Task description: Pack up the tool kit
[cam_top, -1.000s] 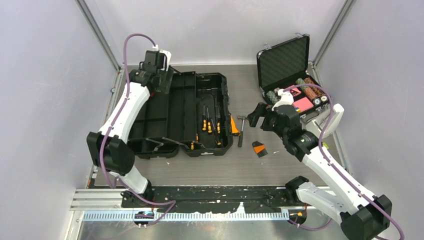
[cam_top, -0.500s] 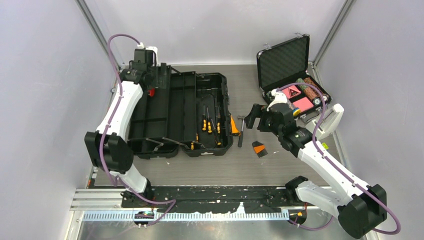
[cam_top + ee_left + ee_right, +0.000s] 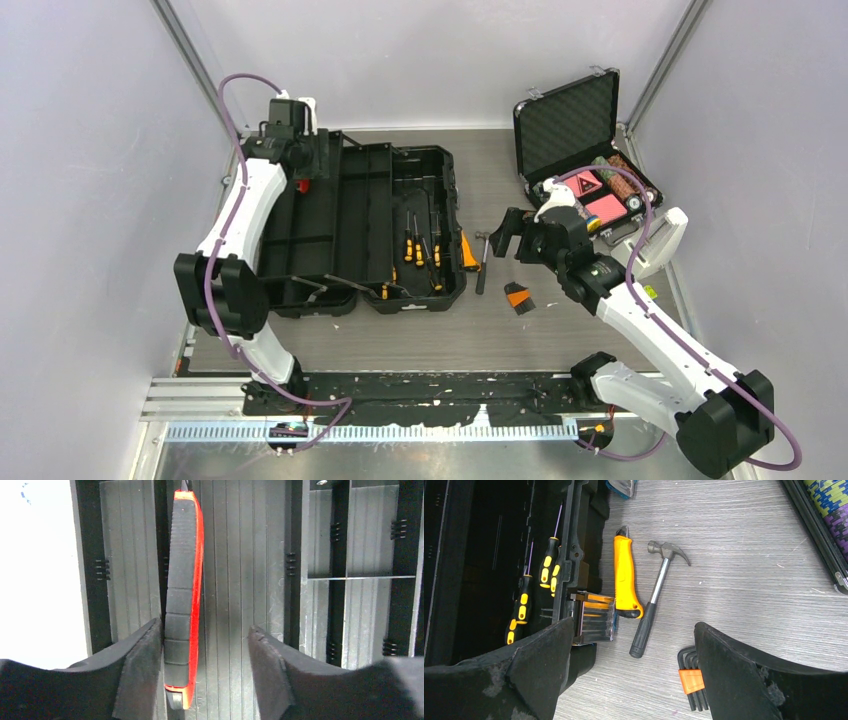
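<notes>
My right gripper [image 3: 632,628], jaws wide, hangs over the hammer [image 3: 659,590], so I should centre on its shaft before closing; my left gripper [image 3: 204,630] gapes around the red handle [image 3: 182,595].

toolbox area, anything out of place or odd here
Three tools lie loose on the table to the right of the open toolbox: a yellow utility knife close by its side, a hammer beside that, and a hex key set nearer the arms. The screwdrivers are already inside. Nothing looks spilled or damaged.
</notes>
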Robot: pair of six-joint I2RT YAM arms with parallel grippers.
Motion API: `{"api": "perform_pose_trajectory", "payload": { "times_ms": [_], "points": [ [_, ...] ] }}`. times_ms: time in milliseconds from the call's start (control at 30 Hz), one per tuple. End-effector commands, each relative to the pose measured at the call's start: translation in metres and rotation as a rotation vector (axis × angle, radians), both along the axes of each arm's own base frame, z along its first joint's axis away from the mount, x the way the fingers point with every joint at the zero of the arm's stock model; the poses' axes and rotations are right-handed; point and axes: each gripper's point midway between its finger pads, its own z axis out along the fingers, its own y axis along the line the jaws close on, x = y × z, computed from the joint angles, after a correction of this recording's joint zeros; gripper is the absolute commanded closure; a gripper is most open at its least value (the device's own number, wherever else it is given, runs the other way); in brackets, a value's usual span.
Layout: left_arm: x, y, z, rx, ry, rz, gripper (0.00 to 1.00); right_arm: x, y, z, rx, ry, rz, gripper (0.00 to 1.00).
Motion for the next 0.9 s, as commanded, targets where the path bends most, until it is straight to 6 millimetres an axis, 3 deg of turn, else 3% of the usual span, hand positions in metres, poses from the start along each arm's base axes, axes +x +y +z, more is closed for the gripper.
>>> {"api": "perform_pose_trajectory", "payload": {
  "times_ms": [0,233,400,467,700,867],
  "points": [
    [-0.004,-0.031,0.022,-0.113,-0.059,-0.083,0.47,0.006,0.002,0.014,0.026,-0.045,-0.008,0.05],
    [-0.009,-0.043,0.027,-0.134,-0.068,-0.128,0.61,0.007,0.004,0.015,0.029,-0.043,0.000,0.05],
    [-0.011,-0.051,0.027,-0.120,-0.072,-0.153,0.63,0.008,0.005,0.011,0.026,-0.030,0.000,0.05],
    [-0.011,-0.053,0.026,-0.108,-0.072,-0.157,0.70,0.008,0.006,0.008,0.030,-0.021,0.001,0.05],
    [-0.007,-0.035,0.017,0.103,-0.072,-0.087,0.87,0.008,0.007,0.004,0.033,-0.013,0.003,0.05],
    [-0.012,-0.049,0.009,0.184,-0.050,-0.119,0.91,0.011,0.008,0.003,0.022,-0.011,0.010,0.05]
  ]
}}
